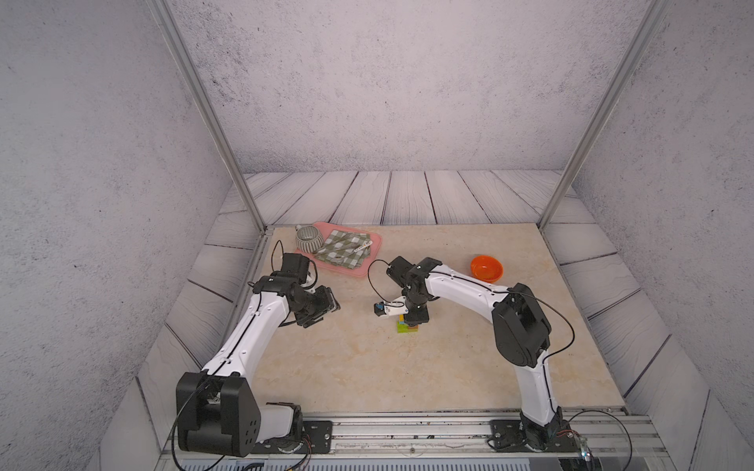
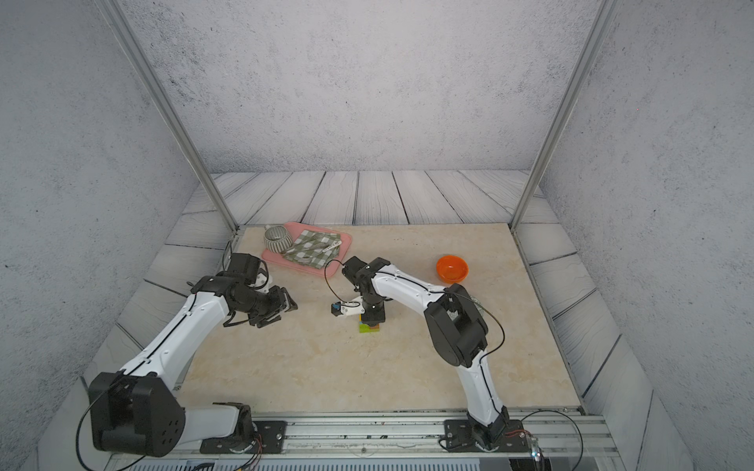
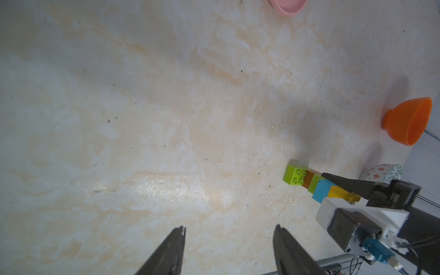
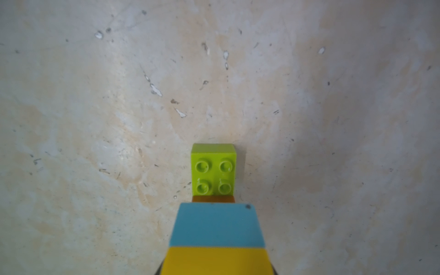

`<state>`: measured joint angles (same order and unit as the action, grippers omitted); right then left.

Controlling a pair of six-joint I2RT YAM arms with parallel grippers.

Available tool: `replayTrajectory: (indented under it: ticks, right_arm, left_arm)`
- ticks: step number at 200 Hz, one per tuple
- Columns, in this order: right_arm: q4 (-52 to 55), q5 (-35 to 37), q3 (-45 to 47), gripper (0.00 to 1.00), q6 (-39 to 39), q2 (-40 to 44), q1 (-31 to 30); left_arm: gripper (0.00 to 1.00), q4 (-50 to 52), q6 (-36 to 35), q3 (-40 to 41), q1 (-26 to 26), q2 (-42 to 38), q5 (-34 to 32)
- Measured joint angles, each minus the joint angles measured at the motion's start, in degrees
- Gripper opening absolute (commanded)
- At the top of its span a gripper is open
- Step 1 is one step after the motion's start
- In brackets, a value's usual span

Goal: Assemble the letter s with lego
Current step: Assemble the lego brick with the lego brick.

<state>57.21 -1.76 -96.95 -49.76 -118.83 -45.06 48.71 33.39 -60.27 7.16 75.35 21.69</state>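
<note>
While the left gripper (image 3: pixel 229 229) holds its tapered fingers (image 3: pixel 166 252) apart, the right gripper (image 1: pixel 413 322) at its three o'clock clamps the yellow brick (image 4: pixel 216 260) topping the studded zigzag stack (image 3: pixel 320 189)

yellow brick (image 4: pixel 216 260): nearest the camera, blurred
blue brick (image 4: pixel 217 225): joined to the yellow one
brown brick (image 4: pixel 213 200): only a thin strip shows
green brick (image 4: pixel 213 170): four studs visible
table (image 4: pixel 95 119): pale, scratched

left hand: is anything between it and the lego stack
Nothing lies on the table between the left hand and the lego stack. But the right hand is shut on the stack's top, and its wrist camera juts out toward the left hand.
</note>
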Motion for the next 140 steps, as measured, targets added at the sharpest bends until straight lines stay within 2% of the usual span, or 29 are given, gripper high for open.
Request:
replayTrajectory:
  ticks: [140]
  right_arm:
    - [0.0,0.2,-1.4,0.19,0.0,0.0,0.0]
  left_arm:
    - [0.64,0.4,0.0,-0.3,0.0,0.0,0.0]
